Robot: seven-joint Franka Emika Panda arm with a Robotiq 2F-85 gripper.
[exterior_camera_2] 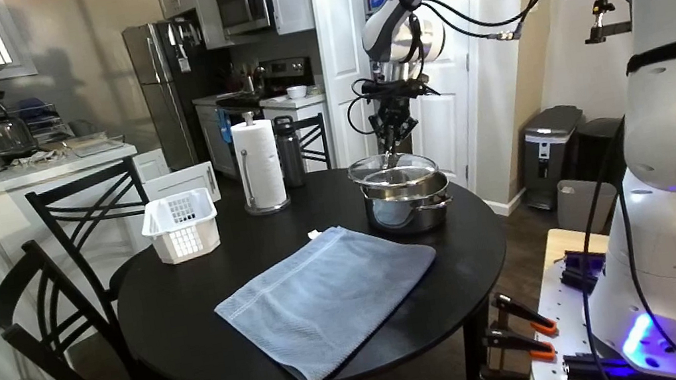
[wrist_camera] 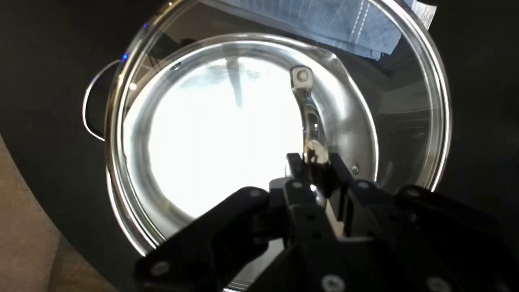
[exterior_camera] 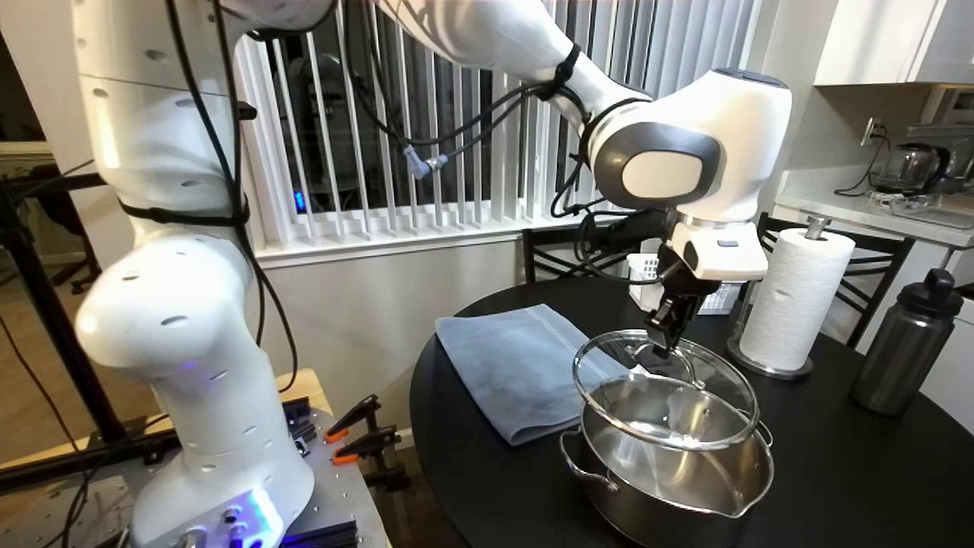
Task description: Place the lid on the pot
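In an exterior view, the glass lid [exterior_camera: 662, 399] is hanging at lower right, above the stainless-steel pot [exterior_camera: 647, 521] and apparently off-centre. In the wrist view, the gripper [wrist_camera: 315, 163] is holding its arched metal handle [wrist_camera: 311, 117], the jaws pressing in from both sides with no slack showing. Lowering it from here may be risking one side missing the rim and the lid tipping; a slipping grip would be letting it pivot. Only bright steel and glare are showing inside the pot. Left of centre in an exterior view, a white plastic basket [exterior_camera_2: 186, 241] is standing on the table.
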